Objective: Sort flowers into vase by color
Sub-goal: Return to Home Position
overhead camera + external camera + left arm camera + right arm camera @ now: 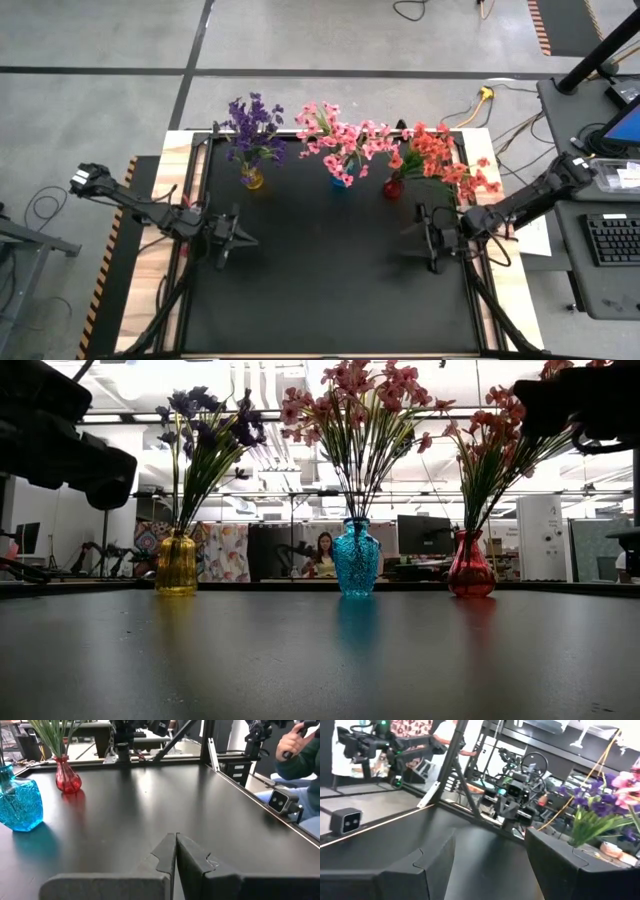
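Observation:
Three vases stand in a row at the table's far side. The yellow vase (252, 178) holds purple flowers (254, 124), the blue vase (356, 558) holds pink flowers (345, 138), and the red vase (393, 188) holds coral-red flowers (446, 152). My left gripper (240, 238) hovers shut at the table's left side, with nothing in it. At the right side my right gripper (424, 238) is open and empty, its fingers (435, 857) apart.
The black mat (330, 290) lies bare between and in front of the arms. A metal frame (200, 160) runs round the table. A small camera (280, 802) sits at the near edge. A person (324, 552) sits in the room behind.

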